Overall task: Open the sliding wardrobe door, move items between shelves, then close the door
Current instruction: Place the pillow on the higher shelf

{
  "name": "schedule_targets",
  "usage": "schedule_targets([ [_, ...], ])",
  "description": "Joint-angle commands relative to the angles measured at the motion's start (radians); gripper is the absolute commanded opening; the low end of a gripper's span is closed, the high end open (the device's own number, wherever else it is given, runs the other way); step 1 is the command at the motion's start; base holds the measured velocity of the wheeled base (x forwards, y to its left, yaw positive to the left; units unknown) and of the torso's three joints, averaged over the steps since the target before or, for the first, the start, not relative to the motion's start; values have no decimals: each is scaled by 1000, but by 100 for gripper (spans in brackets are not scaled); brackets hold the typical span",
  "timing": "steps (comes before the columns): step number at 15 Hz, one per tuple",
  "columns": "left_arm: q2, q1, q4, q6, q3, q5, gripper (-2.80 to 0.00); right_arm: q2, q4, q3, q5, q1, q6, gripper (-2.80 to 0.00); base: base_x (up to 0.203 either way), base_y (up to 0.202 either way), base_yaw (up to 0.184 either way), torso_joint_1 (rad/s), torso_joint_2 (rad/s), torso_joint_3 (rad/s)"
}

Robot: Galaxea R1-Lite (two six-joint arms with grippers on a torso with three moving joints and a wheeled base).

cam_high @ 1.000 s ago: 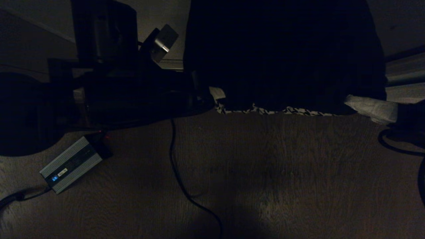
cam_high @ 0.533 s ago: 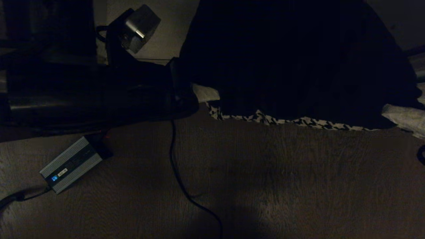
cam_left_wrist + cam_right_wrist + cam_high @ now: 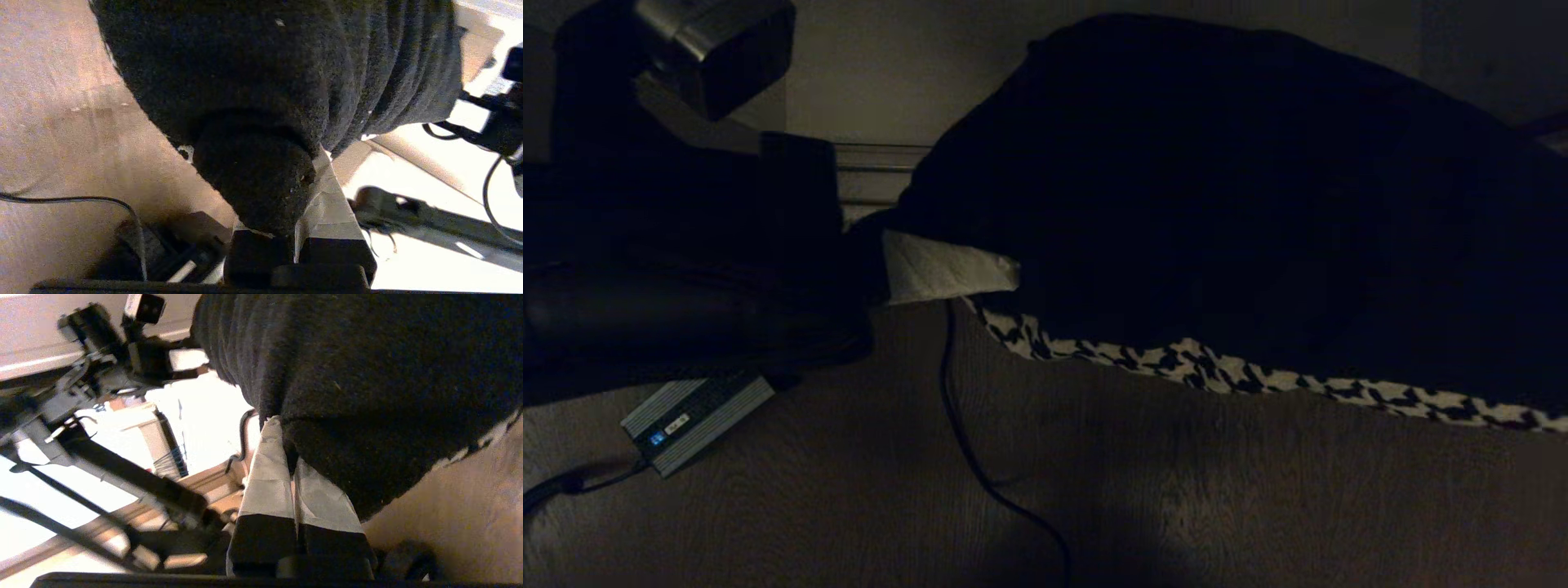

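The black-and-white houndstooth cushion (image 3: 1217, 204) hangs above the floor with its plain black back towards the head camera and a patterned edge showing below. My left gripper (image 3: 947, 268) is shut on its left corner. In the left wrist view that gripper (image 3: 296, 212) pinches the black corner (image 3: 253, 171), and one pale taped finger (image 3: 331, 208) shows beside it. My right gripper (image 3: 291, 477) is shut on the cushion's (image 3: 367, 375) other side; it is outside the head view. The sliding wardrobe door and the shelves are not identifiable in these views.
A grey power brick (image 3: 694, 420) lies on the brown wood floor (image 3: 1258, 506) at the left, half under my left arm. A black cable (image 3: 964, 441) runs across the floor. A ribbed pale floor track (image 3: 882, 167) shows behind the left gripper.
The cushion has come up closer to the head camera and tilted, its right side lower in the picture. My left gripper moved left; my right gripper left the head view.
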Motion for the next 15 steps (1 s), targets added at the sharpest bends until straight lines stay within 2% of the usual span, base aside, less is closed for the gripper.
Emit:
schedule_targets([
  [1,-50,-43,1,-3,15,-1,-280,-78,62,-27,8,1,4,-280,0,0,0,0,0,0],
  [3,-47,-113,0,-4,14,3,-280,-105,129,-48,22,0,4,-280,0,0,0,0,0,0],
  [7,11,-219,-14,6,-29,49,-280,-132,153,-50,52,-1,4,-280,0,0,0,0,0,0],
  [11,12,-288,-12,8,-89,54,-280,-171,164,-99,77,-1,6,-280,0,0,0,0,0,0],
  [15,0,-333,-3,36,-120,59,-280,-203,263,-207,121,-10,9,-280,0,0,0,0,0,0],
])
